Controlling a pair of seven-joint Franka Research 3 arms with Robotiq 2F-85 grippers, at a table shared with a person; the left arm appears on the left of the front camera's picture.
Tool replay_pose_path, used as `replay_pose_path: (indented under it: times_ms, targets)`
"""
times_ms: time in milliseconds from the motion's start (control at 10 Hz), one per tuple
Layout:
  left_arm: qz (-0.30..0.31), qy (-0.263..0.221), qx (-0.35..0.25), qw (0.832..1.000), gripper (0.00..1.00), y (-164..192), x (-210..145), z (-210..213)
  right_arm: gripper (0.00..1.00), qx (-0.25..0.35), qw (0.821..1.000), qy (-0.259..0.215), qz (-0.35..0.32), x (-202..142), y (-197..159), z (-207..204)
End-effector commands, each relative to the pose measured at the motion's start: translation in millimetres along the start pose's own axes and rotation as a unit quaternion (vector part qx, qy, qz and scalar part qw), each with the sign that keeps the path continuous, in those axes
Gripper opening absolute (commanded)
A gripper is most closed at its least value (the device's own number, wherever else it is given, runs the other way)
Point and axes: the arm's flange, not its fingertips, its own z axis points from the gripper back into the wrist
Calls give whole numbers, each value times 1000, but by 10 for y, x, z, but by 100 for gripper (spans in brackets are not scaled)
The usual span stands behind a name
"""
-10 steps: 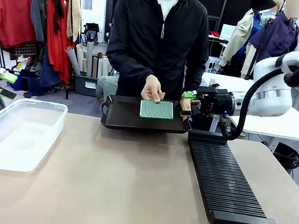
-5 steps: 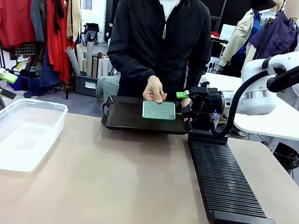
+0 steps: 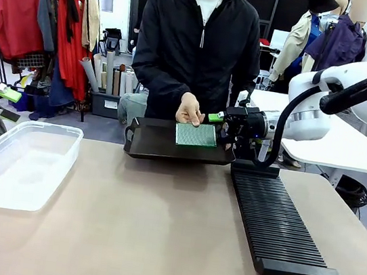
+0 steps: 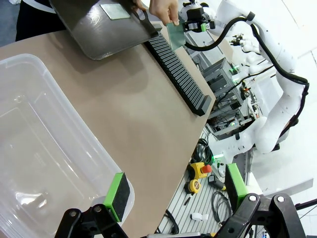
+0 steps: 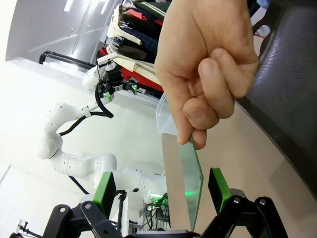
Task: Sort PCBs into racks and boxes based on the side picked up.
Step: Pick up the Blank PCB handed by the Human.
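"Looking along the right gripper (image 5: 161, 191), is it pinching anything?"

"No, its jaws are standing spread wide. A person's hand (image 5: 208, 64) is pinching a PCB (image 5: 190, 183) by its upper edge and holding it upright, edge-on, between the two green pads (image 5: 105, 191). Both pads are standing clear of it."

"Where is that happening on the table (image 3: 155, 243)?"

"At the far side, in front of the right half of the dark tray (image 3: 148, 147) and close to the far end of the black rack (image 3: 274, 219). A second PCB (image 3: 195, 134) is lying flat on that tray, and the person's other hand (image 3: 189, 109) is holding the tray by its right end."

"What is the left gripper (image 4: 176, 191) doing?"

"Its fingers are also standing apart, gripping nothing. It is hanging above the near rim of the clear tub (image 4: 49, 139), which is sitting at the robot's left end of the table, well apart from the rack."

"Is the rack lying square to the table?"

"It is running lengthwise from the far edge toward the robot, on the right side."
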Motion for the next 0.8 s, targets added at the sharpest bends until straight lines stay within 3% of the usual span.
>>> replay_pose_path:
  times_ms: [0, 200, 300, 500, 700]
  targets:
    - [5, -1, -3, 1000, 100, -22, 3, 10, 100, -2, 999, -32, 23, 23, -16, 9]
    - [5, -1, -3, 1000, 100, -22, 3, 10, 100, -5, 998, -47, 30, 14, -16, 17]
    - [5, -1, -3, 1000, 100, -22, 3, 10, 95, -8, 998, -50, 31, 7, -21, 2]
    - [5, -1, -3, 1000, 100, -22, 3, 10, 69, -16, 998, -52, 30, -1, -31, -18]
    - [5, -1, -3, 1000, 100, -22, 3, 10, 34, -23, 998, -51, 29, -6, -41, -44]
